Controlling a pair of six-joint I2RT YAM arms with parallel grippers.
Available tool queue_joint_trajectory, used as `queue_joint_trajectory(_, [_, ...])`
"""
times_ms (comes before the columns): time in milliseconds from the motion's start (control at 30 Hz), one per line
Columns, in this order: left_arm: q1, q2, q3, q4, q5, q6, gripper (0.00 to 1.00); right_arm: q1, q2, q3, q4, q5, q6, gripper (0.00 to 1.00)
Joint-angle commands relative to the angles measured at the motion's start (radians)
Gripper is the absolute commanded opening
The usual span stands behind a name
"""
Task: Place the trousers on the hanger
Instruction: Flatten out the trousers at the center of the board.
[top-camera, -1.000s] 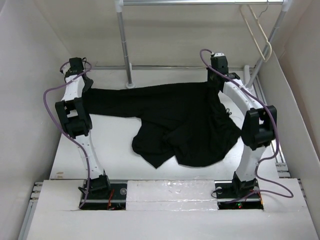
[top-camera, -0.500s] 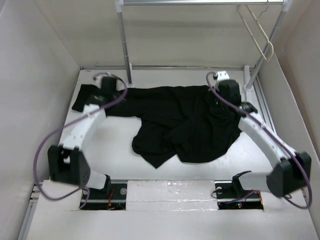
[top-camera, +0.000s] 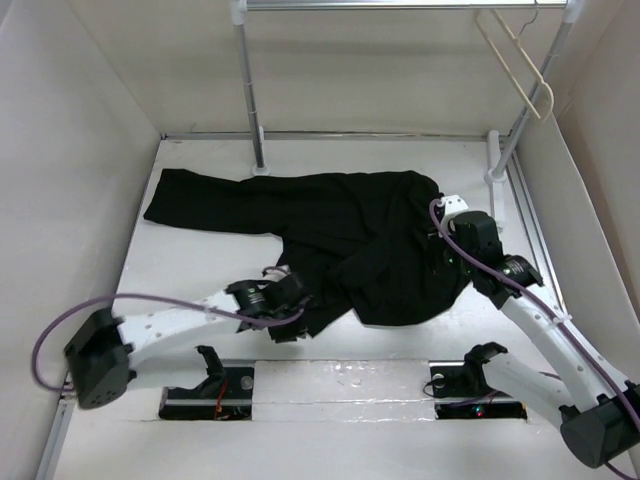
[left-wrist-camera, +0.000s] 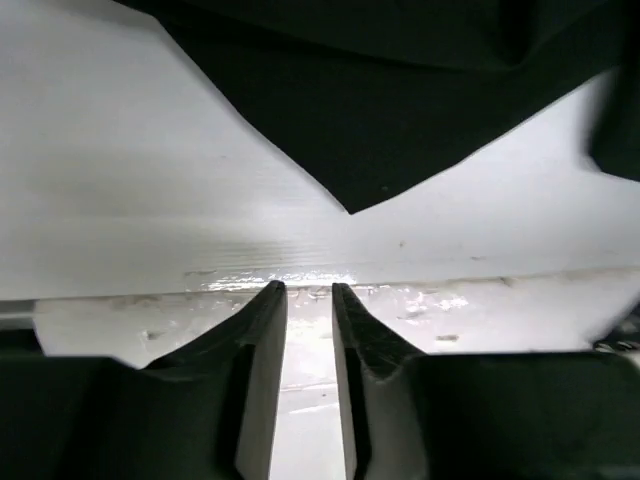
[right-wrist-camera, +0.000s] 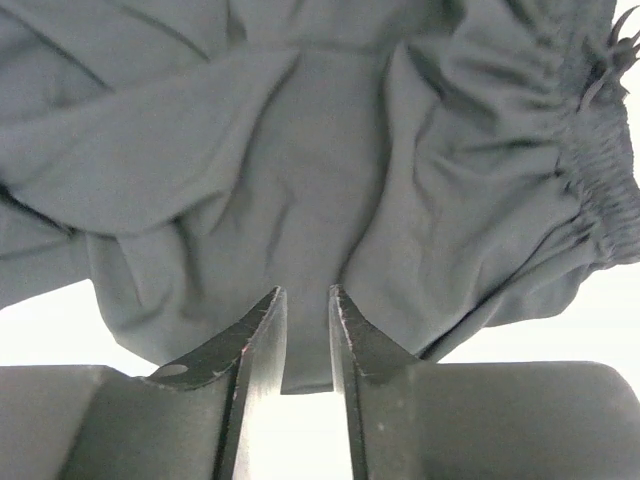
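The black trousers (top-camera: 340, 230) lie spread on the white table, one leg stretched to the back left and the waist bunched at the right. The cream hanger (top-camera: 520, 65) hangs from the rack bar at the back right. My left gripper (top-camera: 297, 312) is low at the trousers' near hem. In the left wrist view it (left-wrist-camera: 308, 288) shows a narrow gap holding nothing, a corner of the trousers (left-wrist-camera: 400, 110) just beyond. My right gripper (top-camera: 447, 250) hovers over the waist. Its fingers (right-wrist-camera: 307, 292) stand slightly apart above the trousers (right-wrist-camera: 300, 150), gripping nothing.
A white rack pole (top-camera: 250, 90) stands at the back centre and a slanted one (top-camera: 530, 110) at the back right. White walls close in on the left, back and right. A raised white strip (top-camera: 340, 375) runs along the near edge between the arm bases.
Both arms have swung toward the near side. The left gripper went from the far-left leg end to the near hem. The right gripper came nearer along the waist. The trousers lie almost unchanged.
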Motion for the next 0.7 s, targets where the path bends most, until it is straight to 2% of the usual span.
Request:
queue_joint_trajectory(0, [-0.089, 0.193, 0.103, -0.029, -0.008, -0.112, 0.23, -0.026, 0.023, 0.025, -0.009, -0.040, -0.016, 0.31])
queue_joint_trajectory(33, [-0.100, 0.233, 0.182, -0.055, -0.069, -0.107, 0.24, -0.026, 0.034, 0.034, -0.019, -0.040, -0.022, 0.31])
queue_joint_trajectory(100, [-0.109, 0.298, 0.224, -0.080, -0.107, -0.098, 0.28, -0.036, 0.047, 0.045, -0.014, -0.078, -0.041, 0.32])
queue_joint_trajectory(200, [-0.091, 0.301, 0.178, -0.007, -0.087, -0.099, 0.31, -0.036, 0.041, 0.057, -0.025, -0.090, -0.058, 0.34])
queue_joint_trajectory(233, [-0.066, 0.281, 0.120, 0.033, -0.087, -0.119, 0.36, -0.045, 0.032, 0.051, -0.040, -0.087, -0.061, 0.37])
queue_joint_trajectory(367, [-0.031, 0.270, 0.068, 0.107, -0.079, -0.116, 0.41, -0.054, 0.006, 0.022, -0.043, -0.109, -0.056, 0.40])
queue_joint_trajectory(500, [-0.017, 0.336, 0.052, 0.133, -0.084, -0.099, 0.41, -0.054, -0.014, -0.013, -0.033, -0.136, -0.056, 0.41])
queue_joint_trajectory(533, [-0.017, 0.365, 0.055, 0.128, -0.091, -0.096, 0.40, -0.054, -0.015, -0.017, -0.031, -0.146, -0.056, 0.42])
queue_joint_trajectory(567, [-0.017, 0.374, 0.061, 0.110, -0.099, -0.092, 0.31, -0.054, -0.017, -0.023, -0.031, -0.149, -0.055, 0.42])
queue_joint_trajectory(633, [-0.017, 0.358, 0.084, 0.051, -0.139, -0.089, 0.00, -0.054, -0.012, -0.027, -0.025, -0.141, -0.055, 0.41])
queue_joint_trajectory(667, [-0.017, 0.341, 0.106, 0.015, -0.166, -0.089, 0.00, -0.054, -0.011, -0.044, -0.020, -0.132, -0.056, 0.42])
